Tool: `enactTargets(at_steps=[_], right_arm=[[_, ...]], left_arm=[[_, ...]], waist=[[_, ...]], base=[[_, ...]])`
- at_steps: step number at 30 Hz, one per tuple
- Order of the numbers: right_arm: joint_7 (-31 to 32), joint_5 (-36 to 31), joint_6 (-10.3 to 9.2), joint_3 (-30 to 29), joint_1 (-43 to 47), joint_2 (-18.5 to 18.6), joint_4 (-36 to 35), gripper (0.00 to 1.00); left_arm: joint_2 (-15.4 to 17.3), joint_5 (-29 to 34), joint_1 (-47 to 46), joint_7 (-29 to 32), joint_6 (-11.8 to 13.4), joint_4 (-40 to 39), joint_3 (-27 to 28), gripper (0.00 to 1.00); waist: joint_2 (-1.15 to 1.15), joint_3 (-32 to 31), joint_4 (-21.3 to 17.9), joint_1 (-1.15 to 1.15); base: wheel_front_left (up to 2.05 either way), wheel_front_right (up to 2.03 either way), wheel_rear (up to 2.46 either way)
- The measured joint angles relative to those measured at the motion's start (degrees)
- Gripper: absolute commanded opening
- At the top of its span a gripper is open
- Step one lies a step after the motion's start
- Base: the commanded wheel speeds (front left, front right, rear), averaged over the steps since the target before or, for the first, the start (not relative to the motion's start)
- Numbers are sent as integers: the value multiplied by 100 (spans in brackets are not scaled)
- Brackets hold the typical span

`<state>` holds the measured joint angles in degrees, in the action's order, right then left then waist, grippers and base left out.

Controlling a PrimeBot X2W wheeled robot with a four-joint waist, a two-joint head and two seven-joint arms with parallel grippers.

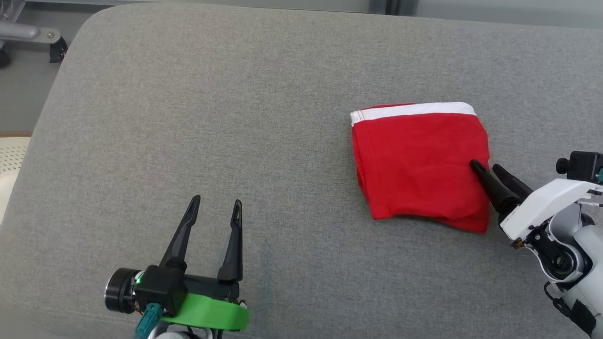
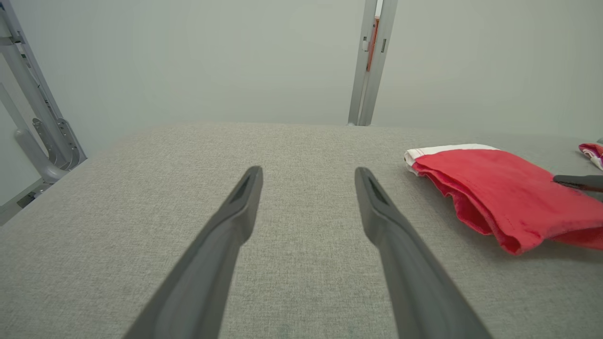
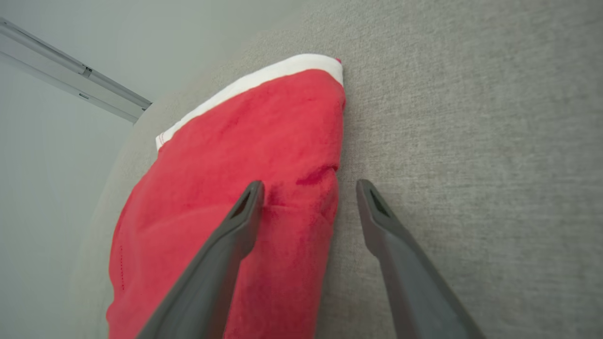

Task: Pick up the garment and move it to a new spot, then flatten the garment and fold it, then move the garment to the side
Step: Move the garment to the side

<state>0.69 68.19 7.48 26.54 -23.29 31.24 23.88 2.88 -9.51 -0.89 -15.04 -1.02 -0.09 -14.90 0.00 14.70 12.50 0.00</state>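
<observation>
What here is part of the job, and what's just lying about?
Job: red garment, folded; right gripper, jaws open astride its edge; left gripper, open; grey padded surface.
Lying about: metal frame, upper left; red-and-white cloth, far right.

Left gripper [image 1: 216, 201]: two long black tapered fingers [image 1: 181, 235], slotted near the tips; green band [image 1: 212, 318] and teal connector [image 1: 147, 322] at 6 o'clock. Right gripper [image 1: 485, 165]: white shell [image 1: 546, 202], black strap [image 1: 584, 318] at 5 o'clock.

Soft matt red cloth garment [image 1: 417, 165] lies on a coarse woven grey fabric surface [image 1: 212, 117]
</observation>
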Motion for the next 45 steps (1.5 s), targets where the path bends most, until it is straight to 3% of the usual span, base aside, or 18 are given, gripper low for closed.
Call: enactTargets(at_steps=[3,4,5,6,16,27,36,45], right_arm=[[-9,121,0,123,-108,16,69,100],[-11,154,0,180,-142,16,105,95],[-10,196,0,227,-170,15,127,58],[-36,246,0,245,-185,16,140,0],[-185,402,0,637,-415,420,82,0],[-339,-501,0,1057,-814,1642,-171,0],[-229,-838,1,795,-1144,2423,-534,0],[-171,-1089,1,166,-949,3150,-608,0]], left_arm=[[0,-4,-71,0,0,-3,-8,100],[-1,-4,-92,0,0,-3,-12,100],[-1,-4,-101,0,-1,-8,-15,100],[-1,-4,-102,0,-4,-9,-18,100],[0,-2,-184,0,-43,-42,57,100],[-1,55,-186,-1,-108,-107,158,100],[-2,278,-438,0,-312,-148,230,100],[-2,330,-603,0,-412,-80,321,100]], waist=[[0,87,64,0],[0,112,83,0],[0,133,99,0],[0,150,109,0],[0,296,76,0],[0,350,-351,0],[0,735,-724,0],[0,1086,-974,0]], base=[[0,0,0],[0,0,0],[0,0,0],[0,0,0],[0,0,0],[0,0,0],[0,0,0],[0,0,0]])
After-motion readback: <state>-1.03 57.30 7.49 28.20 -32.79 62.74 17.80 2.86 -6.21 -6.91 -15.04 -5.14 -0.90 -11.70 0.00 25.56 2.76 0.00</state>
